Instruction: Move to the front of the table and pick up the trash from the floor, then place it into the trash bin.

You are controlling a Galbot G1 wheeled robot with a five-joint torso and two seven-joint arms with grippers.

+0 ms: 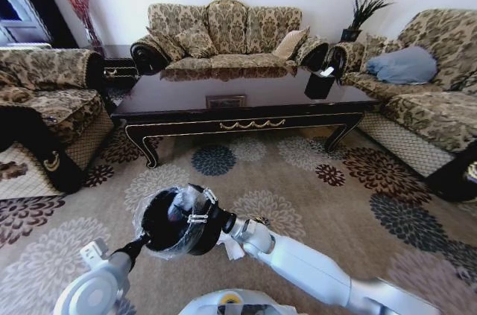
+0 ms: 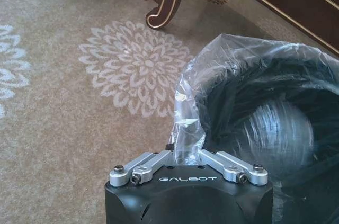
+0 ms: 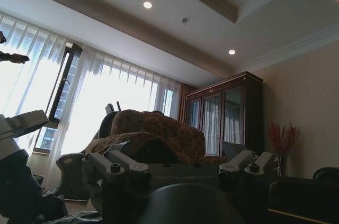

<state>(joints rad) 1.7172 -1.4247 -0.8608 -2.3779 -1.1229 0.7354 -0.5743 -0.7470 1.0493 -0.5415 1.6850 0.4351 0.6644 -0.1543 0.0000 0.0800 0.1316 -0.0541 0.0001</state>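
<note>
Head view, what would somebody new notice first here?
The trash bin, black with a crinkly clear liner, sits low in the foreground over the flowered floor, with the left gripper clamped on its liner edge and the right gripper at its rim. Behind it, the table stretches across in front of the patterned sofas.

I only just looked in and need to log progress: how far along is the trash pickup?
Done: the robot stands in front of the table. In hand: the left gripper pinches the bag rim of the trash bin, and the right gripper sits at the bin's mouth. It holds nothing. Left: white scrap lies on the floor beside the bin.
</note>
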